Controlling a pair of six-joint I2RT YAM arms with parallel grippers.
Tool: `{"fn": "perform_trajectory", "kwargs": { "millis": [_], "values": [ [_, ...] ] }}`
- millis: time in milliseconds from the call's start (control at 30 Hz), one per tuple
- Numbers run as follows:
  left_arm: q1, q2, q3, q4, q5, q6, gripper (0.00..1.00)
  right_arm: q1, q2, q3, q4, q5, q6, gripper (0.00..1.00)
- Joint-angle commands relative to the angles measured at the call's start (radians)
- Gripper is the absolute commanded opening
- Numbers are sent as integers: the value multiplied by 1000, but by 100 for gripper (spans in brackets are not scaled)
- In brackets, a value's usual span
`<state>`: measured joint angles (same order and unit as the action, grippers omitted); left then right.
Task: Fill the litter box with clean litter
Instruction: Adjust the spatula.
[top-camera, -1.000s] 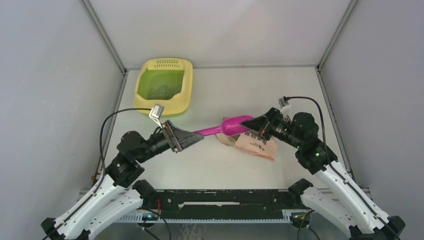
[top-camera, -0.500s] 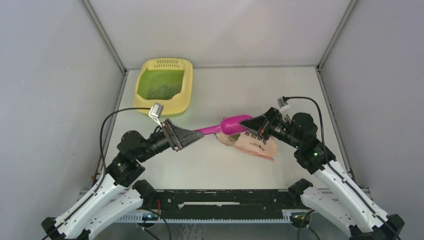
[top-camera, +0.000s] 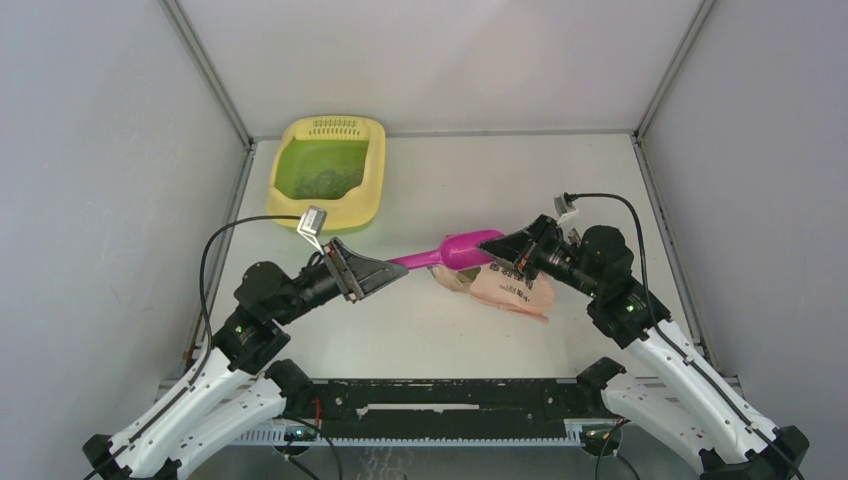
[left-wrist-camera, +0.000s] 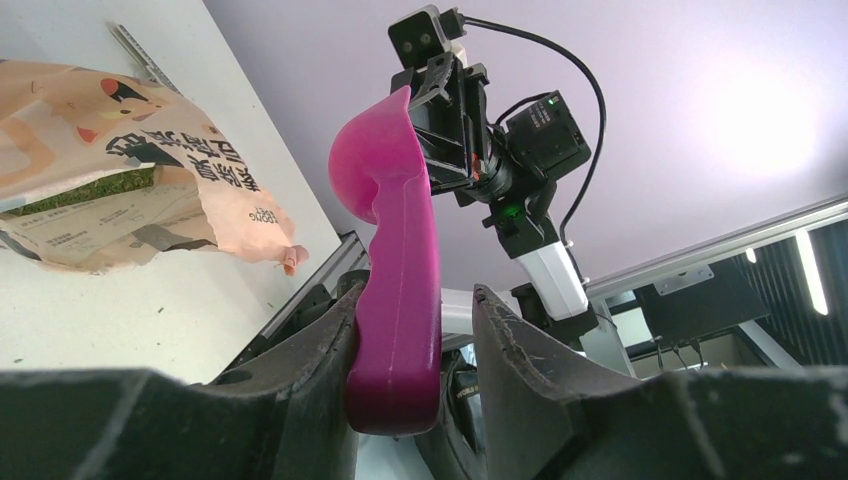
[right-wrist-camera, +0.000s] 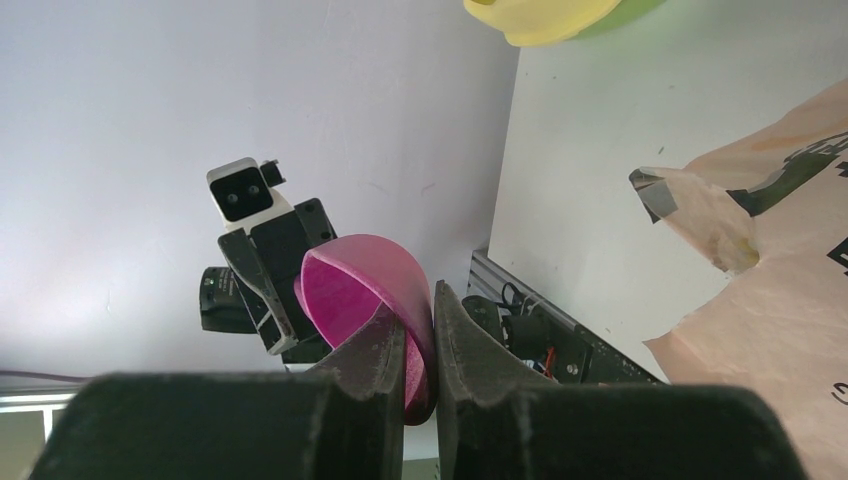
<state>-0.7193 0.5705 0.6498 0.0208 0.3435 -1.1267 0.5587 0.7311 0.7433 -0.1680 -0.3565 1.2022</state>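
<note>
The pale yellow litter box (top-camera: 372, 190) stands at the back left, and its corner shows in the right wrist view (right-wrist-camera: 530, 15). Clean litter (top-camera: 325, 180) speckles its green floor. A magenta scoop (top-camera: 455, 252) hangs level between both arms over the table's middle. My right gripper (top-camera: 497, 249) (right-wrist-camera: 418, 300) is shut on the rim of the scoop's bowl (right-wrist-camera: 355, 285). My left gripper (top-camera: 398, 268) (left-wrist-camera: 415, 292) stands open around the scoop's handle (left-wrist-camera: 400, 300); the handle lies against one finger, with a gap to the other.
A peach-pink printed bag (top-camera: 512, 292) lies crumpled on the table under the scoop's bowl and the right gripper. Its torn mouth shows greenish granules (left-wrist-camera: 90, 190). Grey walls close in the table on three sides.
</note>
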Motion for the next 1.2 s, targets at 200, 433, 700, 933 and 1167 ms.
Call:
{"fn": "perform_trajectory", "kwargs": {
  "millis": [200,433,700,933,1167],
  "values": [
    [2,-2,-17,51,-2,-5,49,11,-22,1,-3,4,-26,0],
    [2,9,-16,43,-3,-3,49,20,-24,1,0,7,-23,0],
    [2,4,-23,41,-3,-5,45,24,-24,0,-5,25,-23,0],
    [3,7,-25,47,11,-9,40,23,-10,1,17,29,-12,0],
    [2,20,-25,53,27,-16,22,25,-5,1,32,32,-7,0]
  ]
}}
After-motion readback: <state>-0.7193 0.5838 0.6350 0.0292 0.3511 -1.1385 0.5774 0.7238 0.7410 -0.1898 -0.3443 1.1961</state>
